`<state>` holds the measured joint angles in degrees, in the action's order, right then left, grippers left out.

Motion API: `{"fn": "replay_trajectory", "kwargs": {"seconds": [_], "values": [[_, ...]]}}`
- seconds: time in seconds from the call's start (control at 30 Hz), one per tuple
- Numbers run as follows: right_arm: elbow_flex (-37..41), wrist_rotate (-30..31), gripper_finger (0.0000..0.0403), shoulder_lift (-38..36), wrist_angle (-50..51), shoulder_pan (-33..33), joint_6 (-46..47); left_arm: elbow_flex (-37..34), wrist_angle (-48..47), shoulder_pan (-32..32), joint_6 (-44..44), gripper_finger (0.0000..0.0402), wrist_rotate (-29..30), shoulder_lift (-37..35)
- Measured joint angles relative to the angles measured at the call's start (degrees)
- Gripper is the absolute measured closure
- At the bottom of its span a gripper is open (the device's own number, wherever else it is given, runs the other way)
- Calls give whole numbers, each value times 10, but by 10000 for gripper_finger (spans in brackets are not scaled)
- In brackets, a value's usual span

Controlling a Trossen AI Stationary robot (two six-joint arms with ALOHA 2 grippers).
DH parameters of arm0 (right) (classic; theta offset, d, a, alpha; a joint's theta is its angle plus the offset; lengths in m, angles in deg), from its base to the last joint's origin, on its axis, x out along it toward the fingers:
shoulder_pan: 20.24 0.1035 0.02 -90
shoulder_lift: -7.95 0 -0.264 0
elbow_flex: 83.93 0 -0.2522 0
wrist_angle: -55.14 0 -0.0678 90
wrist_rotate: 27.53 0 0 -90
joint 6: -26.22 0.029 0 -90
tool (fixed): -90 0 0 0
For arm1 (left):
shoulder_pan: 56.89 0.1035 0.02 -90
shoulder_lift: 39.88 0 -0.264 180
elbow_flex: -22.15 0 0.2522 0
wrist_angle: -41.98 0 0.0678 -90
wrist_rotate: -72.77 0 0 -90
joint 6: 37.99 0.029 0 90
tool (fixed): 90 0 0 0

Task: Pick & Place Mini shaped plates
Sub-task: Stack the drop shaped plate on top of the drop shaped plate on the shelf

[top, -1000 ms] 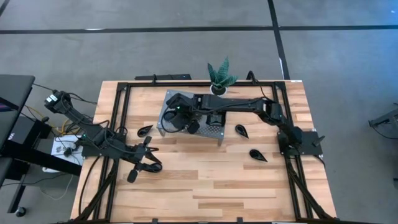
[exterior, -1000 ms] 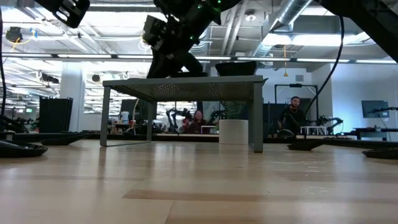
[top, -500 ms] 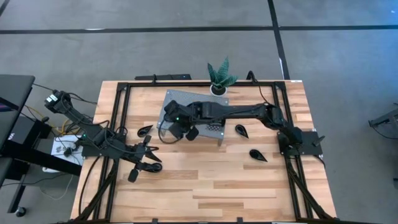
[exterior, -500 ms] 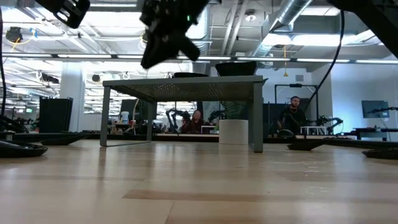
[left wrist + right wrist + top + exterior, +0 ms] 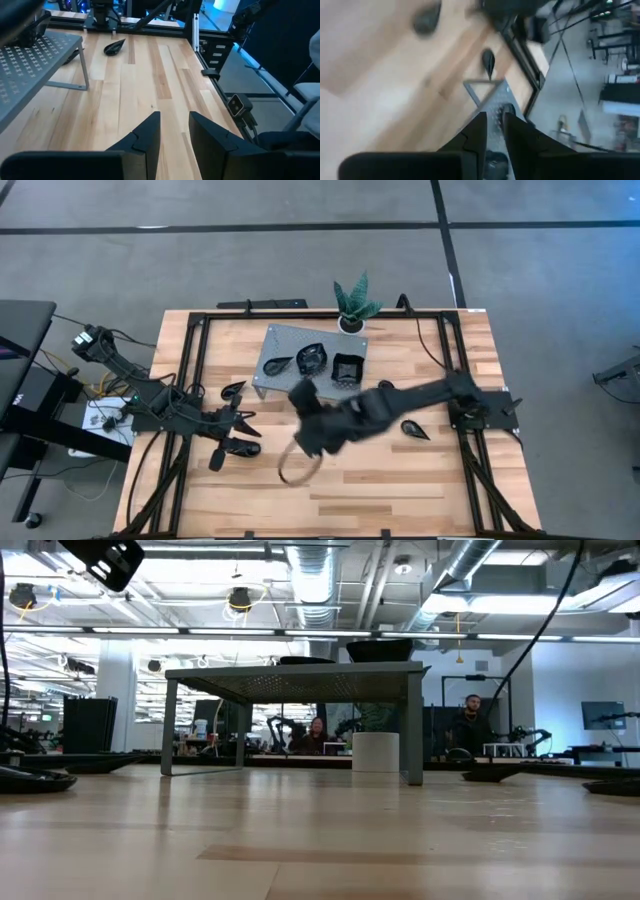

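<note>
Three glossy black mini plates lie on the grey perforated stand (image 5: 272,345): a teardrop (image 5: 278,364), a leaf shape (image 5: 311,357) and a square one (image 5: 346,367). More teardrop plates rest on the table left of the stand (image 5: 233,389), at the right (image 5: 411,428) and beside my left gripper (image 5: 243,447). My right gripper (image 5: 299,393), blurred, hangs above the table just near of the stand, its fingers (image 5: 492,127) a little apart with nothing between them. My left gripper (image 5: 232,430) stands open at the near left, holding nothing (image 5: 174,131).
A small green potted plant (image 5: 353,302) stands behind the stand at the far edge. Black frame rails (image 5: 195,370) run along the table's left, right and far sides. Bare wood lies along the near half. People sit in the room beyond (image 5: 318,730).
My right gripper has swung quickly off the stand's top, up and toward the table's near edge, leaving the low view. The stand's top, hidden by the arm before, now shows three plates. My left gripper has kept its place.
</note>
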<state>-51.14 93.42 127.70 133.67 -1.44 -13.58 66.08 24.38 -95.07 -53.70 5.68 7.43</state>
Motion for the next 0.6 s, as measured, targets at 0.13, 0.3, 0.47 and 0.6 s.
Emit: {"fn": "replay_trajectory", "kwargs": {"seconds": [0.13, 0.3, 0.47, 0.6], "values": [[-1, -36, 343, -31, 64, 39, 153, 0, 1, 0, -19, 298, 0, 6], [7, -150, 352, -44, 190, 51, 344, 0, 2, 0, -38, 298, 24, 35], [88, -168, 377, -43, 193, 57, 375, 0, 3, 0, -46, 298, 30, 76], [143, -176, 383, -42, 208, 59, 411, 0, 6, 0, -47, 298, 30, 90]]}}
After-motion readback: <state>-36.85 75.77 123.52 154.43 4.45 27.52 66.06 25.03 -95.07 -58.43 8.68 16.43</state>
